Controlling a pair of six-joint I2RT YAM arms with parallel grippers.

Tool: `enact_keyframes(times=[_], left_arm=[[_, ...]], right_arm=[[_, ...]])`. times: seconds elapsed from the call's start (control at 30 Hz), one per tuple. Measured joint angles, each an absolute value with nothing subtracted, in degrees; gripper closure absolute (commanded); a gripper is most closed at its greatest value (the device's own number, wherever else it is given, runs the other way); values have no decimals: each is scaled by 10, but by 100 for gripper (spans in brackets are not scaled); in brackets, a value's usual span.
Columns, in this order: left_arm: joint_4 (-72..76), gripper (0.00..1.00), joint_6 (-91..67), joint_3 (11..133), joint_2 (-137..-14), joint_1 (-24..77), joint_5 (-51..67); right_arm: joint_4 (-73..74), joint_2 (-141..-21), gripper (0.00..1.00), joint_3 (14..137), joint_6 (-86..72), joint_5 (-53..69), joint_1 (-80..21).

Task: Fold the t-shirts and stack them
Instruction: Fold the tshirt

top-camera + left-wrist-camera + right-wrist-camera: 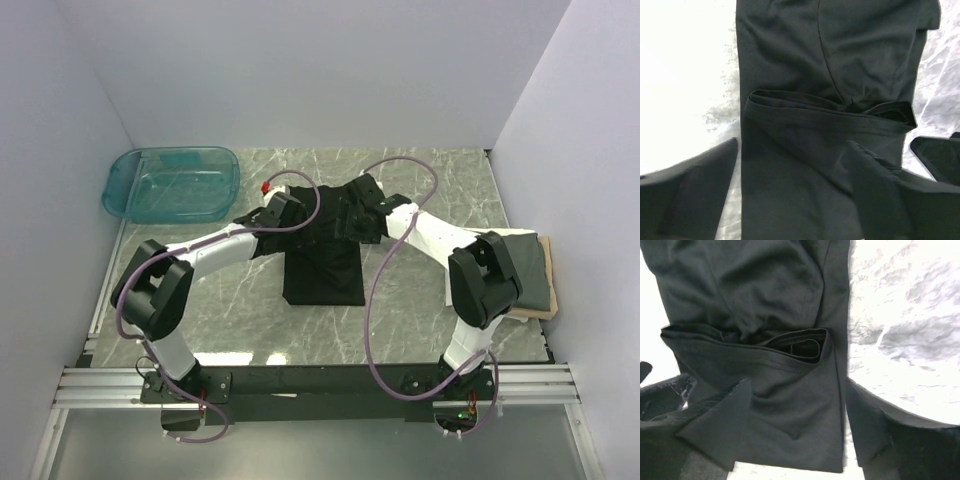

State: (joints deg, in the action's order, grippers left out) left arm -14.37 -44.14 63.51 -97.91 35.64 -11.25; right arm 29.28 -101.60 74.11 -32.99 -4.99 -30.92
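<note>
Black t-shirt [322,270] lies at table centre, folded into a long strip, with a hemmed layer doubled over its near half. Left gripper [792,145] hangs over the strip's left edge, about midway along, jaws spread wide, released. Right gripper [799,385] is at the right edge, about midway along, also released, its fingers straddling cloth. Dark grey t-shirt [520,265] lies folded on tan board [548,285] at 3 o'clock. Teal tub [118,188] sits at 10 o'clock, well apart from both shirts, its see-through floor showing plain.

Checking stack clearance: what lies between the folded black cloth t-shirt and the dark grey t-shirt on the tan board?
The right robot arm and its purple cable, over marble table, in the top view.
</note>
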Motion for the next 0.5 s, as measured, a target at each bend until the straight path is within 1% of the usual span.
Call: enact_keyframes(times=[0.13,0.3,0.4,0.5], left_arm=[[-140,0,-447,624,-952,357,-107],[-127,1,-458,562,-861,357,-88],[-117,1,-470,512,-813,357,-72],[-115,1,-486,460,-780,363,-60]], right_arm=[[275,-985,15,722,-327,-38,-309],[240,-886,15,628,-328,6,-309],[216,-835,15,571,-329,46,-309],[165,-817,15,527,-333,130,-309]])
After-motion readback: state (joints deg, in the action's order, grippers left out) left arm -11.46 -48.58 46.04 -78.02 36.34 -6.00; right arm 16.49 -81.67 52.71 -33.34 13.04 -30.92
